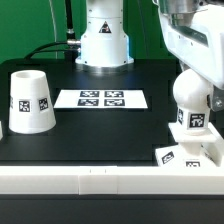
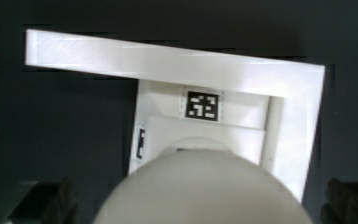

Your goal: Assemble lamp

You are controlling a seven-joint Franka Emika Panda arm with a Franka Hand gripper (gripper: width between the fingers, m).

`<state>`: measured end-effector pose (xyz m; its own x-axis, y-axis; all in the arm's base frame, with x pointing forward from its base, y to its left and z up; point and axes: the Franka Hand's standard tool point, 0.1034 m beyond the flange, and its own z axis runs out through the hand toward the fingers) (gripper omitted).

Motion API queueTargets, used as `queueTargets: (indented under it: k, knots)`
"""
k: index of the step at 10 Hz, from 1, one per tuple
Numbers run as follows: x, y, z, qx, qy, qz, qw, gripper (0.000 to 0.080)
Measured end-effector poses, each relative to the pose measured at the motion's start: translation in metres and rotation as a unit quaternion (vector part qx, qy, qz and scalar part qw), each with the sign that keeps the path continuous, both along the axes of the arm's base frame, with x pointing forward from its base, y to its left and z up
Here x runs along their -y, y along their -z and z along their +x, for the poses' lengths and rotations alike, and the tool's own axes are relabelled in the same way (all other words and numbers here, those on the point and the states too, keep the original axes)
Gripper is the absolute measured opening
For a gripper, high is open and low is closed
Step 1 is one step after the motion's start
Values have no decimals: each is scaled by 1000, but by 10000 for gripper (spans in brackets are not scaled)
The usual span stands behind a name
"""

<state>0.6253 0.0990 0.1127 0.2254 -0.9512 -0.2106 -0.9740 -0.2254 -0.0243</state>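
The round bulb [image 2: 194,188] is right up close, standing upright on the flat square base [image 2: 204,108]. The base is pushed against the white wall [image 2: 158,55] at the exterior view's right. The jaws are open, one on each side of the bulb, not touching it. I think the bulb step is in hand: next the jaws likely must close on it and twist it tight. The shade [image 1: 30,100] stands well apart on the tabletop [image 1: 100,135], past the marker board [image 1: 100,98]

Arm [image 1: 196,40] downward, jaws wide apart.
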Motion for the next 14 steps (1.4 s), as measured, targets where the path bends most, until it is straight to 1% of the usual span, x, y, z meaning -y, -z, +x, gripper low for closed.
queueTargets:
  k: [2, 5, 6, 8, 9, 11, 12, 14]
  knots:
    - [0, 1, -1, 18, -77, 1, 997, 699]
    - [0, 2, -1, 38, -176, 4, 984, 699]
    - [1, 2, -1, 45, -209, 3, 977, 699]
    - [2, 2, -2, 61, -302, 0, 951, 699]
    - [2, 1, -1, 70, -361, -6, 930, 699]
    - [4, -1, 2, 88, -474, -22, 876, 699]
    - [8, -2, 4, 92, -540, -33, 836, 699]
    - [9, -1, 3, 101, -607, -30, 788, 699]
